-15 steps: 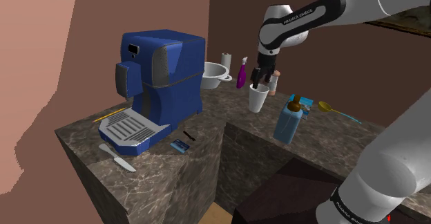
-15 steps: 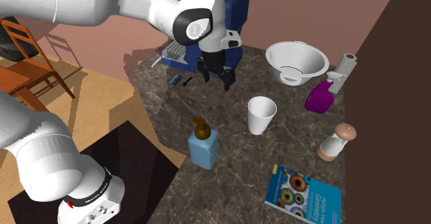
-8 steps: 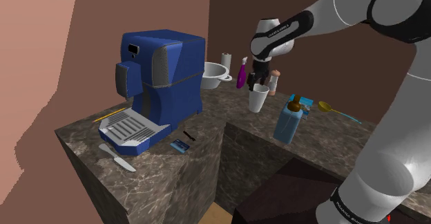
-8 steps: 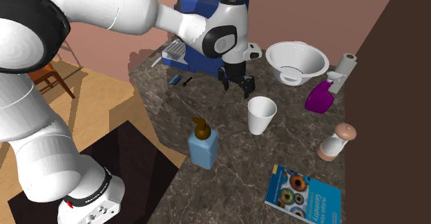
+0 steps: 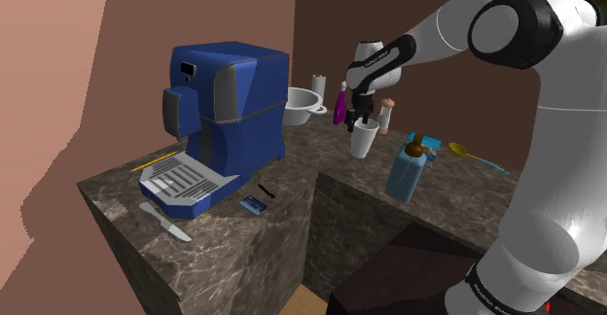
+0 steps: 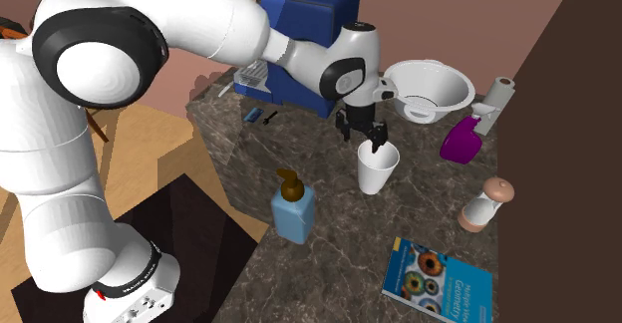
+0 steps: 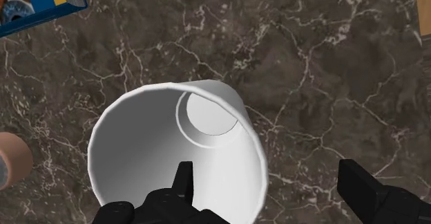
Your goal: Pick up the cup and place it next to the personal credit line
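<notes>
A white cup (image 5: 363,141) (image 6: 377,167) (image 7: 173,143) stands upright on the dark marble counter, between a white bowl and a blue soap bottle. My gripper (image 5: 357,120) (image 6: 363,135) (image 7: 273,195) hangs right at its rim, open. In the wrist view one finger (image 7: 182,181) dips inside the cup's mouth and the other finger (image 7: 366,188) stands well outside its wall, neither pressing on it. The credit line is a small blue card (image 5: 254,204) (image 6: 255,117) lying flat near the counter's edge in front of the coffee machine, far from the gripper.
A blue coffee machine (image 5: 226,119) (image 6: 304,7) stands by the card, a black pen (image 5: 266,192) beside it. Around the cup are a white bowl (image 6: 429,87), purple spray bottle (image 6: 464,140), soap bottle (image 6: 293,209), grinder (image 6: 485,203) and book (image 6: 437,276). A knife (image 5: 165,222) lies at the counter's corner.
The gripper has travelled from the coffee machine side across to the cup and come down, so one finger now sits inside the cup's mouth. The cup has not moved.
</notes>
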`<state>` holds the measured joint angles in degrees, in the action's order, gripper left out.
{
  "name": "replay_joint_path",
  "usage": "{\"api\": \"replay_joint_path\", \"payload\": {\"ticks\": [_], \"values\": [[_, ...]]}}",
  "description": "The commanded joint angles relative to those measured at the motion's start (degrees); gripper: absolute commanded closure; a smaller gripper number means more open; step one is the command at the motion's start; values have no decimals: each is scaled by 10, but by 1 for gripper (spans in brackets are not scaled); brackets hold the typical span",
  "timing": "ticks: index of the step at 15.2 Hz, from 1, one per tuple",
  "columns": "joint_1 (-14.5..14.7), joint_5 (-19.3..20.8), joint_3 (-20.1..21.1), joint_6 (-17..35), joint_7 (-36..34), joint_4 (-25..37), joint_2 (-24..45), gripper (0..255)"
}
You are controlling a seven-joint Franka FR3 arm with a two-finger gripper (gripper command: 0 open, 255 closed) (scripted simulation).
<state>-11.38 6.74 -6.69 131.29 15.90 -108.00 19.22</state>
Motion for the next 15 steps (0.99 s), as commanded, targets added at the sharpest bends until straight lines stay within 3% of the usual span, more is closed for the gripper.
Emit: {"api": "replay_joint_path", "payload": {"ticks": [1,12,13,15], "values": [[-1,0,0,12,0,-2,10,0],[-4,-1,-1,33,1,-5,27,0],[-4,-1,-1,33,1,-5,27,255],[-4,-1,-1,33,1,-5,27,255]]}}
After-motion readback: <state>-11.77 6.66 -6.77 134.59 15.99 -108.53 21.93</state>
